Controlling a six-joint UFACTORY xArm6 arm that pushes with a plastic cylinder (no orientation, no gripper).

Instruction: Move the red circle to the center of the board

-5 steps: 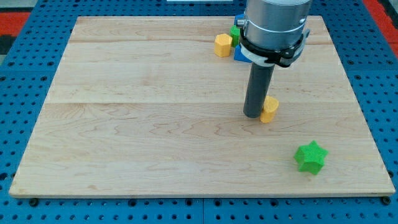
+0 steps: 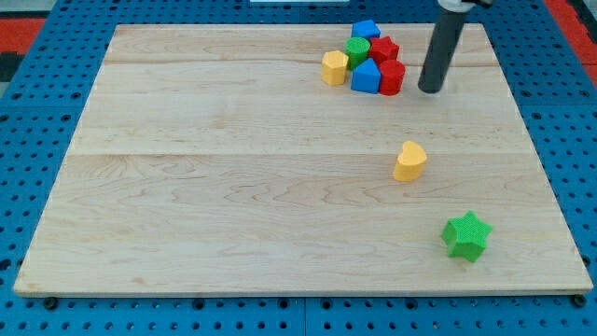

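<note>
A cluster of blocks sits near the view's top, right of centre. In it a red block (image 2: pixel 392 78), which looks round, lies at the lower right edge, touching a blue block (image 2: pixel 366 77). A second red block (image 2: pixel 383 49) lies just above it. My tip (image 2: pixel 430 91) stands on the board just right of the lower red block, with a small gap between them. The rod rises from there out of the view's top.
The cluster also holds a green block (image 2: pixel 357 49), another blue block (image 2: pixel 366 30) and a yellow block (image 2: pixel 334 67) on its left. A yellow heart (image 2: pixel 409 161) lies right of centre. A green star (image 2: pixel 465 235) lies at the lower right. The wooden board (image 2: pixel 233 187) rests on a blue pegboard.
The rod has moved from beside the yellow heart up and right to the right side of the cluster. The arm's body has left the view, uncovering the cluster. The heart has barely shifted.
</note>
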